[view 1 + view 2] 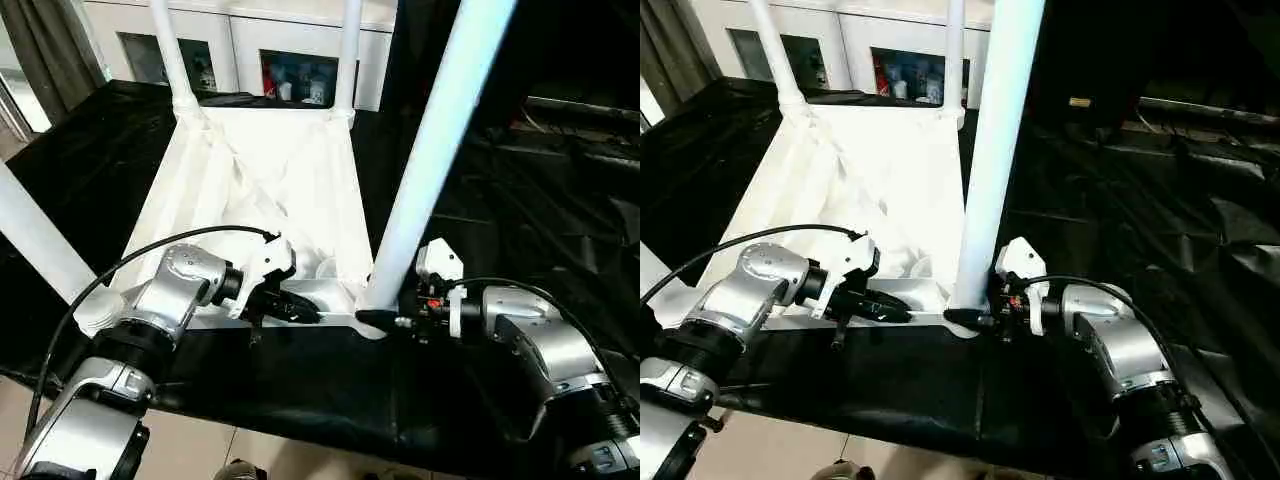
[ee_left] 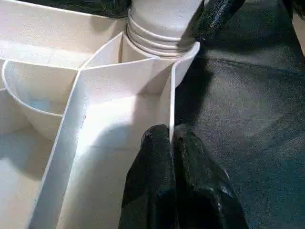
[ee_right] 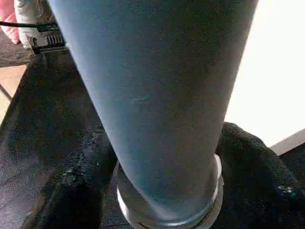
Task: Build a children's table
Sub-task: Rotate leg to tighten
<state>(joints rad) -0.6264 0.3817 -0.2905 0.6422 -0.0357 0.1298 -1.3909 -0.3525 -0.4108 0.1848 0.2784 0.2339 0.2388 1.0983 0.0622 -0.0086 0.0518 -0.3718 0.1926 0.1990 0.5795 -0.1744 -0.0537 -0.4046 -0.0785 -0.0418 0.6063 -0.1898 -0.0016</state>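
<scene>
The children's table lies upside down on a black cloth, its white ribbed top point(image 1: 250, 170) facing up. Two legs stand in the far corners point(image 1: 172, 50) point(image 1: 347, 50), and one rises at the near left corner point(image 1: 35, 240). The near right leg point(image 1: 440, 130) leans slightly in its corner socket. My right gripper point(image 1: 378, 318) is closed around that leg's base, with black fingers point(image 3: 71, 191) on both sides of it. My left gripper point(image 1: 305, 312) is shut on the top's thin near rim wall point(image 2: 171, 95), a short way left of that socket.
The black cloth point(image 1: 300, 380) covers the work surface and ends just in front of my arms, with pale floor point(image 1: 200, 450) below. A white cabinet with glass doors point(image 1: 300, 40) stands behind the table. Dark, crumpled cloth lies to the right point(image 1: 560, 180).
</scene>
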